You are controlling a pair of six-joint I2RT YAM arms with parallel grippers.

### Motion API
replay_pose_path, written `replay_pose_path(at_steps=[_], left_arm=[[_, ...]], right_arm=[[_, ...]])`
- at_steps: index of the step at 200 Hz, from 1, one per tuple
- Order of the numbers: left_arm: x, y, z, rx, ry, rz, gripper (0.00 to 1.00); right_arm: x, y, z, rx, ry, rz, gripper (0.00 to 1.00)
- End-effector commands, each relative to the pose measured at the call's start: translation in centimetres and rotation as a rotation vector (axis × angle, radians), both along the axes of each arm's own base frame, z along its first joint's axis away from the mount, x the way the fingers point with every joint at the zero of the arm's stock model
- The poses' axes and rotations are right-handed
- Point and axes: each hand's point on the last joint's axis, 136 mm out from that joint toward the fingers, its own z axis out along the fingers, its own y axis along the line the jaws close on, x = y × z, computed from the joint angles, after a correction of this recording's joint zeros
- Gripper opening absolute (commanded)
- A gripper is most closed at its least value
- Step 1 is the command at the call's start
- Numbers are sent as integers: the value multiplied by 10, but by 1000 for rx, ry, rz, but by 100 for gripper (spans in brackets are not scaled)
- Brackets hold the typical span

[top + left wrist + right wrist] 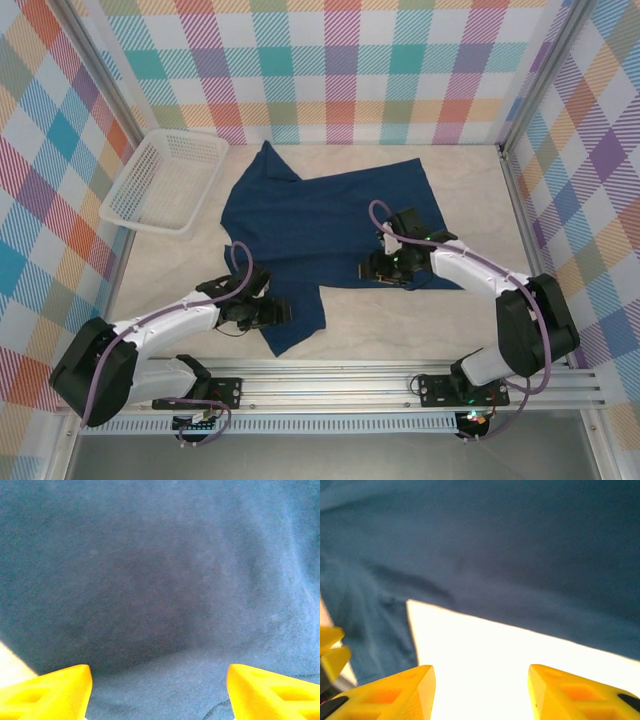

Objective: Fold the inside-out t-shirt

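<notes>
Inside-out t-shirt [310, 220]: soft navy knit, spread flat, pale worktop [420, 320]. Left pincer [159, 680], right pincer [481, 682]: both agape, apparently gripping nothing.

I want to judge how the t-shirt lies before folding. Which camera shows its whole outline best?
The top external view: the whole t-shirt shows spread on the table, outline mostly traceable. The left wrist view gives close-up navy cloth; the right wrist view, one edge against bare table.
</notes>
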Motion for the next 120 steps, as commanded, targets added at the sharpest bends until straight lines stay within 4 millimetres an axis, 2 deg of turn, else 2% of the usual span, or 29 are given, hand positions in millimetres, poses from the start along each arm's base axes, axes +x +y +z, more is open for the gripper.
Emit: replay_pose_path(at_steps=[1,28,59,86,120], left_arm=[[-20,39,-13,115,69,88,66],[-15,51,-10,141,43,152,61],[-14,54,-8,142,31,162,60],[-12,55,-2,139,16,166,60],[6,48,36,61,-124,177,64]], right_arm=[[-24,43,3,112,55,96,52],[-34,89,-3,138,67,180,53],[-45,125,-20,96,83,238,52],[-53,132,-39,36,112,246,48],[-75,135,-45,28,143,280,43]])
